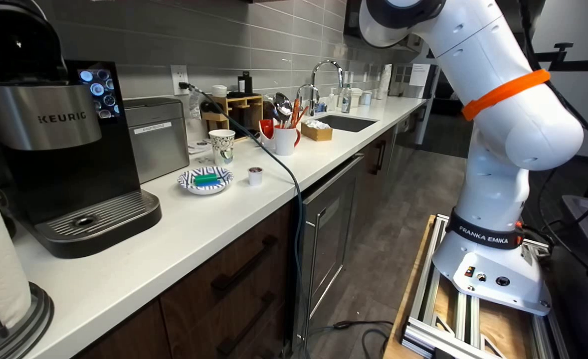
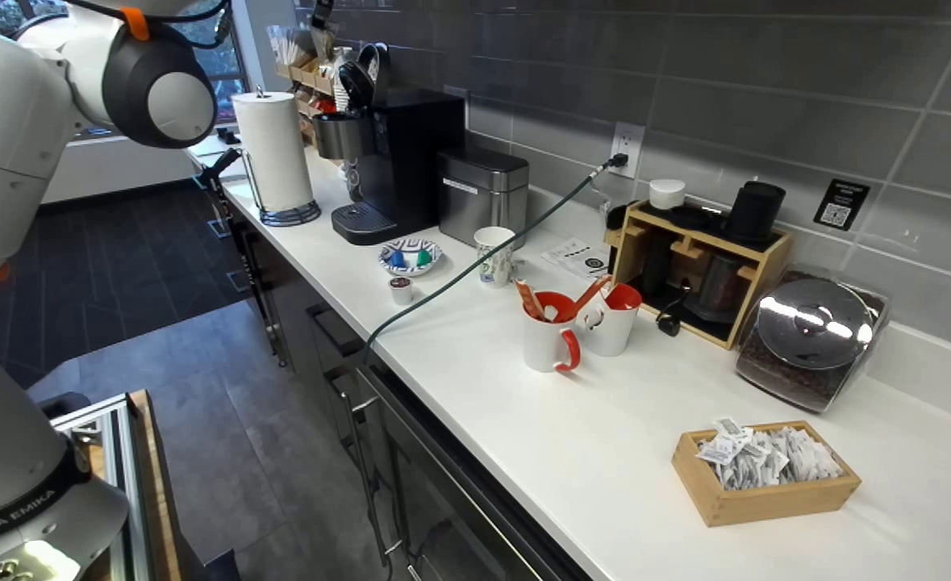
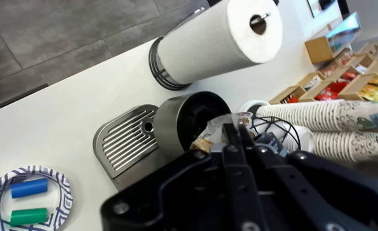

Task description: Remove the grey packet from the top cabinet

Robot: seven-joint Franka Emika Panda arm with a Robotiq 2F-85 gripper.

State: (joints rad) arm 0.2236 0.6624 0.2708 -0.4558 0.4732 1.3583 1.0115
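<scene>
Gripper (image 3: pixel 238 132) in wrist view: clenched, fingertips pinching translucent greyish packet (image 3: pixel 217 127) with brown patch. Behind packet, coffee machine (image 3: pixel 167 125). On white counter (image 3: pixel 63 110), patterned plate (image 3: pixel 66 196) bearing blue cylinder (image 3: pixel 29 188) and green cylinder (image 3: pixel 28 216). Beyond, paper towel roll (image 3: pixel 205 46); farther, stacked cups (image 3: pixel 307 116), wooden bins (image 3: pixel 347 90). In an exterior view, top cabinet (image 1: pixel 270 1): dark bottom edge along upper margin.

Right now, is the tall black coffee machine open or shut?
Open: its rounded black lid stands raised above the silver metal head.
</scene>
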